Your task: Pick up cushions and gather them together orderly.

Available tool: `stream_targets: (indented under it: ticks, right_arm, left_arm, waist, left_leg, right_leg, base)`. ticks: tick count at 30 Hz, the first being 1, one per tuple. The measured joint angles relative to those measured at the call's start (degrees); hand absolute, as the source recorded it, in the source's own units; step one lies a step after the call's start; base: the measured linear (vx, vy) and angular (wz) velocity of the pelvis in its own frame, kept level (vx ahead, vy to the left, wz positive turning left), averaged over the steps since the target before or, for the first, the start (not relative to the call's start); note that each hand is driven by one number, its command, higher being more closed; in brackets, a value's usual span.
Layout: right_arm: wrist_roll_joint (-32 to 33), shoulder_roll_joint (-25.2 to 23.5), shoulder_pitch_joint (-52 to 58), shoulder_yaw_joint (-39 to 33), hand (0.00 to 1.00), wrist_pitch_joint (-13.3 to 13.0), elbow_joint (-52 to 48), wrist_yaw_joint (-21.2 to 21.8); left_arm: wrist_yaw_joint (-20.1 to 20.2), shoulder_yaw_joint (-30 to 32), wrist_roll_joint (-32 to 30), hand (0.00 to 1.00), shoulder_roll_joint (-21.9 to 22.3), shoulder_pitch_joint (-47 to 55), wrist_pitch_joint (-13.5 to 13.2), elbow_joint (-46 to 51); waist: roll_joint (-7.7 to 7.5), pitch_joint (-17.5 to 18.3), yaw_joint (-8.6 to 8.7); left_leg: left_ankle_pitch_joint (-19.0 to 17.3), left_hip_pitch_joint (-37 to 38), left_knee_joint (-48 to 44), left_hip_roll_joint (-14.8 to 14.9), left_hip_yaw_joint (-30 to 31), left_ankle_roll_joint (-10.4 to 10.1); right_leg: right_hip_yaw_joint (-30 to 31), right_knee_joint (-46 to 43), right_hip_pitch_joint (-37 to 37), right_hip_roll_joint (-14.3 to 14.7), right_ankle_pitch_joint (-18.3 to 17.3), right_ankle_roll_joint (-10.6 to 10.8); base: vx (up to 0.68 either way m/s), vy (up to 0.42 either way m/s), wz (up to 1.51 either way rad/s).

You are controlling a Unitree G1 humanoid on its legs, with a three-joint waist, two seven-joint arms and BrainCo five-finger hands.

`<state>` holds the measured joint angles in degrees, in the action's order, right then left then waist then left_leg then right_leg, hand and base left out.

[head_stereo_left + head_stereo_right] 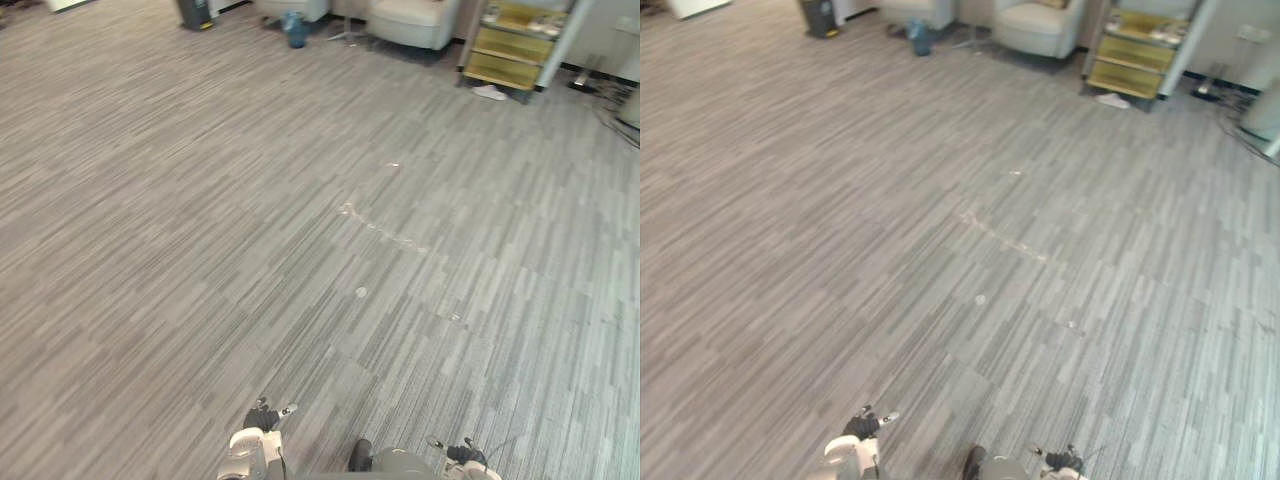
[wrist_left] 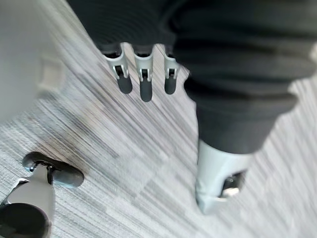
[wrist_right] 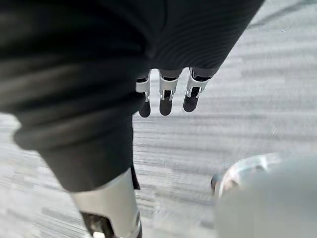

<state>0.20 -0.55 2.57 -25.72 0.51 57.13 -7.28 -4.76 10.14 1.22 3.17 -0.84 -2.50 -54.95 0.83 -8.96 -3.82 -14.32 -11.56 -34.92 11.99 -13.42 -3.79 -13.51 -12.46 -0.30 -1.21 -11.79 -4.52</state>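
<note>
Grey striped carpet (image 1: 200, 220) covers nearly all I can see, running from the robot out to the far wall. Along that far edge, right of centre, stands a cream armchair (image 1: 410, 20), with a second pale armchair (image 1: 290, 8) to its left. A tan shape (image 1: 1051, 3) sits at the top of the first chair's seat. It may be a cushion, but I cannot tell from here.

Further right is a yellow shelf unit (image 1: 510, 45), with a small white object (image 1: 490, 92) on the carpet just in front of it. A dark bin (image 1: 195, 12) stands at the far left of the row, and a blue object (image 1: 294, 30) lies in front of the left chair. A faint line of pale marks (image 1: 380, 232) crosses the middle of the carpet.

My left hand (image 2: 141, 74) hangs over bare carpet at the near edge, fingers straight and holding nothing. My right hand (image 3: 166, 94) hangs the same way on the near right, fingers extended and empty.
</note>
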Motion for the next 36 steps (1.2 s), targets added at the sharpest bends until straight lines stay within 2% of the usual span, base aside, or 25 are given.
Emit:
stream_targets:
  ticks: [1, 3, 4, 5, 7, 9, 10, 11, 13, 15, 17, 18, 19, 20, 21, 22, 24, 25, 26, 27, 29, 31, 33, 35, 36]
  right_arm:
    - [0.13, 0.14, -0.21, 0.49, 0.0, -0.17, -0.15, 0.02]
    - [0.34, 0.26, -0.2, 1.43, 0.0, -0.28, -0.26, 0.03]
    - [0.33, 0.35, 0.26, 2.04, 0.0, -0.23, -0.41, 0.0]
    - [0.33, 0.19, 0.54, 2.14, 0.0, -0.23, -0.43, 0.0]
    - [0.24, -0.5, 2.39, 2.36, 0.0, -0.11, -0.95, 0.12]
    - [-0.09, -1.2, 3.09, 2.43, 0.0, -0.13, -2.37, 0.21]
    - [-0.14, -1.29, 3.04, 2.43, 0.0, -0.17, -2.68, 0.5]
    - [0.44, -0.74, 2.8, 2.11, 0.0, -0.66, -3.42, 0.69]
    - [0.37, -0.45, 2.88, 2.32, 0.0, -0.83, -4.63, 0.69]
    - [0.41, -0.71, 1.77, 2.08, 0.0, -1.03, -4.05, 0.76]
    - [0.4, -0.71, 0.73, 0.94, 0.0, -1.0, -3.63, 0.78]
    - [0.45, -0.53, 0.22, 0.39, 0.0, -1.03, -3.58, 0.84]
    - [0.45, -0.4, -0.59, -0.18, 0.0, -1.01, -3.21, 0.84]
    - [0.42, -0.37, -0.66, -0.2, 0.0, -1.02, -2.41, 0.87]
    - [0.93, 0.52, -1.39, -1.42, 0.0, -1.12, -1.58, 1.06]
    - [0.89, 1.38, -2.19, -2.58, 0.0, -1.01, -1.18, 1.02]
    - [0.9, 1.61, -2.06, -2.68, 0.0, -0.74, -1.1, 1.07]
    - [1.17, 1.41, -1.65, -2.03, 0.0, -0.74, -1.55, 1.04]
    - [1.2, 1.22, -1.57, -1.07, 0.0, -0.69, -1.89, 0.99]
    - [1.77, 1.04, -1.39, -0.31, 0.0, -0.57, -2.05, 0.93]
    - [2.32, 0.45, -1.34, 1.42, 0.0, -0.52, -2.05, 0.72]
    - [2.63, 0.23, -1.59, 2.35, 0.0, -0.54, -2.26, 0.47]
    - [2.69, 0.4, -1.75, 2.21, 0.0, -0.52, -2.33, 0.39]
    - [2.66, 0.56, -1.63, 2.25, 0.0, -0.55, -2.35, 0.37]
    - [2.54, 0.63, -1.62, 2.38, 0.0, -0.43, -2.09, 0.31]
  left_arm:
    - [-0.09, 0.37, -0.03, 0.0, -0.01, 0.49, -0.4, 0.65]
    - [-0.14, 1.02, -0.07, 0.0, 0.01, 0.94, -0.72, 1.07]
    - [-0.14, 1.71, -0.09, 0.0, 0.12, 1.43, -0.72, 1.03]
    - [-0.14, 1.73, -0.1, 0.0, -0.12, 1.65, -0.69, 0.98]
    - [-0.18, 1.72, -0.12, 0.0, -0.77, 1.63, -0.49, 0.85]
    - [-0.36, 1.2, -0.08, 0.0, -1.09, 1.6, -0.27, 0.67]
    - [-0.42, 0.33, -0.02, 0.0, -1.31, 1.67, 0.12, 0.59]
    - [-0.52, -1.28, 0.04, 0.0, -1.41, 1.4, 0.57, 0.4]
    - [-0.75, -2.35, 0.06, 0.0, -1.44, 1.56, 0.63, -0.36]
    - [-0.87, -2.8, 0.11, 0.0, -1.52, 0.91, 0.57, -0.93]
    - [-1.11, -2.8, 0.09, 0.0, -1.51, 0.82, 0.59, -1.26]
    - [-1.19, -2.82, 0.09, 0.0, -1.66, 0.77, 0.59, -1.65]
    - [-1.21, -3.22, 0.07, 0.0, -2.25, 0.76, 0.6, -2.2]
    - [-1.17, -3.68, 0.06, 0.0, -2.92, 0.77, 0.59, -2.69]
    - [-1.17, -3.66, 0.07, 0.0, -2.55, 0.46, 0.62, -4.08]
    - [-0.93, -2.64, 0.05, 0.0, -1.82, 0.81, 0.6, -4.17]
    - [-0.95, -1.98, 0.05, 0.0, -1.19, 0.95, 0.55, -3.87]
    - [-0.77, -1.33, 0.06, 0.0, -0.89, 0.87, 0.57, -3.01]
    - [-0.74, -0.64, 0.08, 0.0, -0.21, 0.88, 0.57, -2.41]
    - [-0.48, -0.52, 0.12, 0.0, -0.03, 0.85, 0.52, -1.25]
    - [-0.43, -0.62, 0.08, 0.0, -0.19, 0.83, 0.27, 0.78]
    - [-0.32, -1.37, 0.1, 0.0, -0.03, 0.85, -0.1, 2.65]
    - [-0.39, -1.37, 0.08, 0.0, -0.02, 0.92, -0.55, 3.32]
    - [-0.44, -1.31, 0.08, 0.0, 0.0, 1.19, -0.59, 3.41]
    - [-0.45, -1.31, 0.09, 0.0, -0.08, 1.2, -0.57, 3.41]
  waist:
    - [0.33, 0.19, -0.36]
    - [0.56, 0.44, -0.76]
    - [0.83, 1.85, -1.43]
    - [0.45, 2.43, -1.33]
    - [-2.13, 3.84, -1.28]
    - [-2.95, 3.88, -2.02]
    - [-2.96, 3.63, -1.96]
    - [-1.99, 2.19, -0.44]
    - [-1.4, 1.88, 0.75]
    - [-1.45, 1.77, 0.96]
    - [-1.1, 1.31, 1.2]
    - [-0.83, 1.06, 1.53]
    - [-0.81, 0.59, 2.17]
    - [-2.04, 0.38, 2.74]
    - [-0.12, -0.76, 2.9]
    - [1.31, -0.72, 2.58]
    - [1.89, -0.79, 2.57]
    - [2.26, -1.22, 3.14]
    - [2.2, -1.61, 3.1]
    - [2.6, -1.9, 2.51]
    - [1.61, -2.45, 1.44]
    - [0.67, -2.24, 0.23]
    - [0.61, -2.16, 0.0]
    - [0.69, -1.85, -0.21]
    - [0.54, -1.46, -0.9]
  left_leg:
    - [0.56, -1.47, 8.02, -1.98, 4.04, -0.28]
    - [2.26, -2.61, 15.45, -3.17, 7.92, -0.76]
    - [6.36, -1.88, 15.5, -4.5, 9.13, -0.46]
    - [6.55, -1.97, 15.25, -5.03, 9.03, -0.08]
    - [3.89, -0.1, 14.67, -6.8, 4.96, 1.06]
    - [1.3, 3.88, 15.28, -8.63, 1.08, 2.23]
    - [0.46, 6.66, 16.47, -9.26, -0.47, 2.35]
    - [-1.32, 12.1, 17.73, -9.87, -0.31, 3.12]
    - [-2.03, 16.95, 20.17, -9.82, -0.08, 3.34]
    - [-2.03, 22.62, 26.21, -9.13, -0.11, 3.3]
    - [-2.04, 25.64, 28.94, -8.22, -0.08, 3.32]
    - [-2.05, 26.91, 30.08, -7.41, 0.17, 3.34]
    - [-2.07, 28.33, 30.89, -6.91, 1.57, 3.32]
    - [-2.09, 29.26, 30.9, -7.49, 3.14, 3.28]
    - [-2.22, 31.63, 30.47, -5.87, 4.63, 3.01]
    - [-0.33, 31.1, 27.12, -4.75, 5.66, 0.12]
    - [2.91, 27.02, 14.63, -3.88, 7.83, -3.43]
    - [8.57, 20.46, -0.12, -2.65, 9.64, -6.08]
    - [12.72, 16.09, -9.15, -1.42, 9.89, -7.28]
    - [11.36, 11.02, -19.13, 0.41, 8.62, -6.36]
    - [7.35, 4.26, -24.77, 0.91, 4.62, -2.72]
    - [4.13, -2.42, -15.74, 0.7, -1.47, 0.5]
    - [4.08, -3.5, 0.03, -1.57, -3.44, 0.69]
    - [7.36, -3.15, 16.81, -4.65, -1.77, -0.2]
    - [13.13, -3.12, 20.41, -5.96, 0.78, -0.14]
  right_leg:
    - [2.85, 0.02, 0.49, 0.16, -0.57, 0.83]
    - [6.11, -0.05, 0.71, 0.38, -1.27, 2.0]
    - [9.99, 0.31, 1.61, 0.17, -2.12, 3.53]
    - [10.81, 0.65, 1.88, -0.15, -2.29, 4.03]
    - [13.04, -1.86, 1.65, -3.55, -3.66, 6.84]
    - [15.18, -16.72, -4.21, -6.01, -4.66, 9.59]
    - [15.7, -27.91, -8.63, -6.93, -2.5, 13.24]
    - [13.82, -41.87, -13.61, -8.38, -0.31, 15.69]
    - [9.3, -46.54, -16.26, -9.65, -0.88, 14.01]
    - [-0.69, -38.94, -19.38, -11.32, -2.79, 9.71]
    - [-4.28, -30.08, -21.08, -10.6, -2.39, 8.33]
    - [-4.3, -23.74, -22.73, -9.27, -0.65, 7.3]
    - [-2.13, -15.95, -23.42, -7.52, 3.39, 7.1]
    - [0.44, -10.15, -22.54, -6.74, 8.15, 7.07]
    - [0.89, -11.43, -20.53, -4.98, 11.12, 3.75]
    - [1.15, -13.67, -20.3, -3.93, 7.9, 2.86]
    - [1.05, -15.49, -18.28, -3.67, 3.58, 2.22]
    - [0.55, -13.95, -14.86, -3.3, 1.77, 2.03]
    - [0.34, -12.56, -12.38, -2.78, 1.26, 1.84]
    - [0.16, -10.0, -8.09, -1.88, 0.68, 1.39]
    - [0.37, -5.32, -0.92, -1.88, 0.07, 1.18]
    - [0.4, 0.13, 5.1, -2.64, -0.52, 2.51]
    - [0.45, 2.36, 8.33, -3.25, -1.47, 4.1]
    - [1.29, 3.81, 10.69, -3.67, -3.05, 6.06]
    - [2.66, 4.05, 11.82, -3.89, -4.27, 7.27]
  base:
    - [0.24, 0.198, -1.28]
    - [0.34, 0.268, -1.35]
    - [0.4, 0.295, -1.28]
    - [0.65, 0.406, -1.06]
    - [0.45, 0.234, -0.61]
    - [0.34, 0.201, -0.84]
    - [0.47, 0.276, -0.53]
    - [0.46, 0.219, -0.13]
    - [0.44, 0.133, 0.16]
    - [0.43, 0.025, 0.19]
    - [0.54, -0.075, 0.13]
    - [0.67, -0.19, 0.24]
    - [0.57, -0.212, 0.35]
    - [0.59, -0.249, 0.29]
    - [0.6, -0.253, 0.01]
    - [0.58, -0.25, -0.17]
    - [0.55, -0.246, -0.09]
    - [0.63, -0.261, 0.11]
    - [0.51, -0.185, 0.12]
    - [0.48, -0.113, -0.1]
    - [0.5, -0.07, -0.14]
    - [0.46, -0.024, -0.05]
    - [0.4, 0.05, -0.04]
    - [0.51, 0.169, -0.27]
    - [0.56, 0.245, -0.5]
